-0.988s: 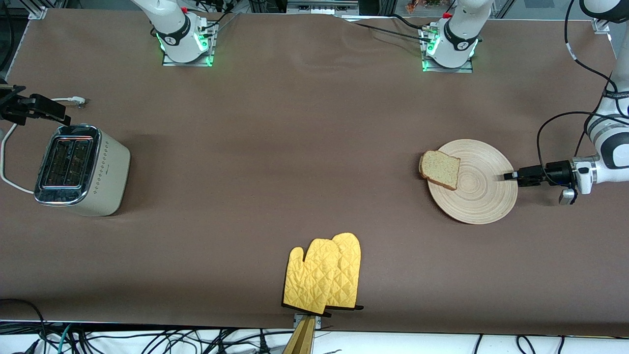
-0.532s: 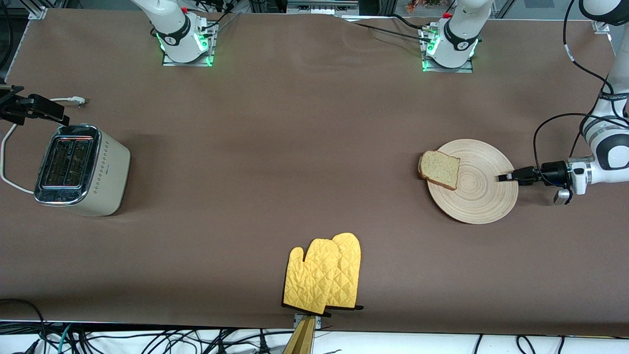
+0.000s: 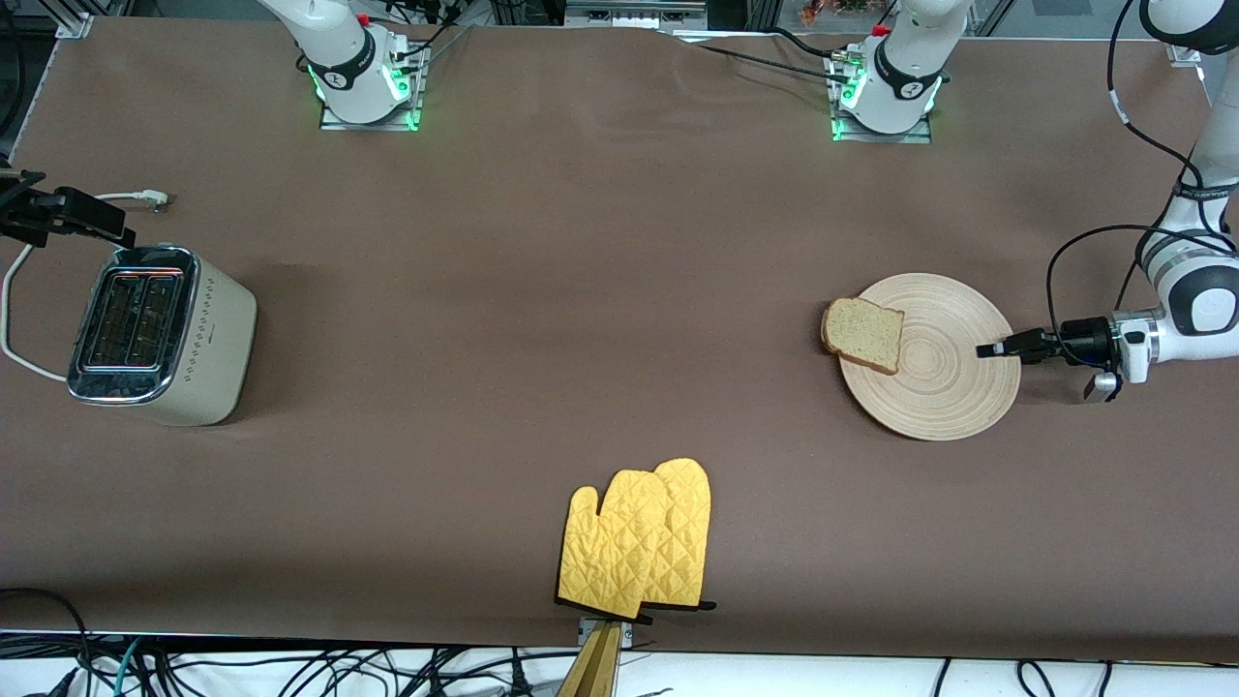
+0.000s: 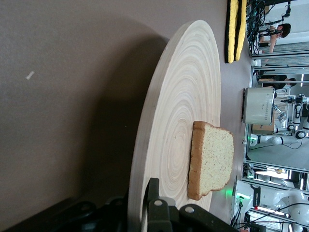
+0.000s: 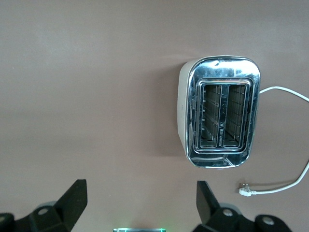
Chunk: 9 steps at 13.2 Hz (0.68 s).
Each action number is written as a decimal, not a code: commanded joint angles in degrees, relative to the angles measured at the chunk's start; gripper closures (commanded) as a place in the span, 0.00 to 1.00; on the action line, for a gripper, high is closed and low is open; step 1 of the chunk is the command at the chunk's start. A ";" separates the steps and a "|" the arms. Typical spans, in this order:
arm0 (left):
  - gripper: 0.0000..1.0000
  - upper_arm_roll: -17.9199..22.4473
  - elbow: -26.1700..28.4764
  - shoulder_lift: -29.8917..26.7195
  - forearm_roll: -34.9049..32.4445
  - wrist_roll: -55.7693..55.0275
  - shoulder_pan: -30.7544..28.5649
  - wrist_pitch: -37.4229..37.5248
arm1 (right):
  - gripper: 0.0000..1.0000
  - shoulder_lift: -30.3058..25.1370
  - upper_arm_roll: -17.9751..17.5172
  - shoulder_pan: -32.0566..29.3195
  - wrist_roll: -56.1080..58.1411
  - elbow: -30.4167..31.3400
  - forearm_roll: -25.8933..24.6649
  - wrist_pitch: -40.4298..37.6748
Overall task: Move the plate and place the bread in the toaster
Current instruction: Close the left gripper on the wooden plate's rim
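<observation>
The pale wooden plate [image 3: 944, 387] lies toward the left arm's end of the table. The brown bread [image 3: 863, 334] slice rests on the plate's edge that faces the right arm's end. My left gripper [image 3: 989, 348] is shut on the plate's rim, coming in low from the table's end. In the left wrist view one finger [image 4: 153, 193] lies on top of the plate [image 4: 183, 96] and the other is under it, with the bread [image 4: 212, 162] further along. The cream toaster [image 3: 160, 334] stands at the right arm's end. My right gripper [image 3: 92, 218] hangs open beside it, and its wrist view shows the toaster [image 5: 219, 111] with both slots empty.
A pair of yellow oven mitts [image 3: 639, 542] lies near the table's front edge, nearer to the front camera than the plate. The toaster's white cord [image 3: 15, 319] curls round it at the table's end, and its plug [image 5: 246, 191] rests on the brown mat.
My left gripper has slid further over the plate's rim and shut on it. The plate and bread have shifted slightly toward the right arm's end. The right arm has not moved.
</observation>
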State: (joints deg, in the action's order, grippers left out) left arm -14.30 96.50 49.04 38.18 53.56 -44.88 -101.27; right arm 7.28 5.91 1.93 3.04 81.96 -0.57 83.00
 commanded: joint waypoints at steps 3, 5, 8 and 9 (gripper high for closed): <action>1.00 0.06 0.71 1.23 1.28 1.63 0.32 -4.02 | 0.00 0.55 -0.55 -0.61 0.47 -1.18 0.22 -0.29; 1.00 0.06 0.97 1.59 1.28 1.63 0.32 -5.24 | 0.00 0.55 -0.46 -0.61 0.38 -1.18 0.14 -0.38; 1.00 -0.03 1.94 1.15 1.63 1.63 0.41 -5.95 | 0.00 0.55 -0.29 -1.66 -0.32 -1.18 0.13 -0.29; 1.00 -0.03 1.94 0.89 1.63 1.46 0.50 -5.69 | 0.00 0.55 -0.29 -2.10 -0.32 -1.18 0.14 -0.29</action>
State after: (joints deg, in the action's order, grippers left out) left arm -14.29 97.04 49.43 38.93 53.81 -45.42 -101.48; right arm 7.50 5.95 1.33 2.97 81.95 -0.57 83.00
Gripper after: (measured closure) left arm 0.894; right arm 0.000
